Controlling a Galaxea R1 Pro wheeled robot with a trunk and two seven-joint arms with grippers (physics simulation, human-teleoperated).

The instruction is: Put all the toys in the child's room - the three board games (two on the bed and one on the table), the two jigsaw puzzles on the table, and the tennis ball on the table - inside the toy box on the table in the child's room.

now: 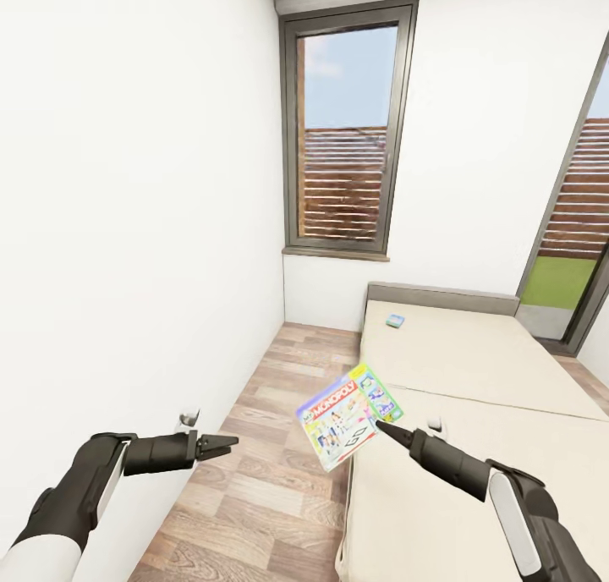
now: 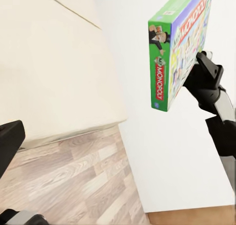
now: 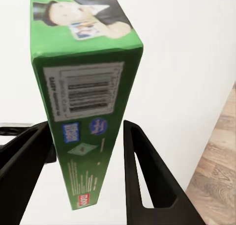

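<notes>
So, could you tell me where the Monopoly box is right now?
In the head view the Monopoly box is held in the right gripper, raised over the near left edge of the bed, above the wood floor.

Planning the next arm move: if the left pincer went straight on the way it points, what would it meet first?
Probably the Monopoly box held by the right pincer. The left pincer points across the floor toward it and the bed; depth is unclear, so it may pass below it and reach the bed edge.

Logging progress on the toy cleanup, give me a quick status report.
Right gripper shut on Monopoly box, lifted beside bed. Left gripper empty, fingers open. Small blue game on bed.
</notes>
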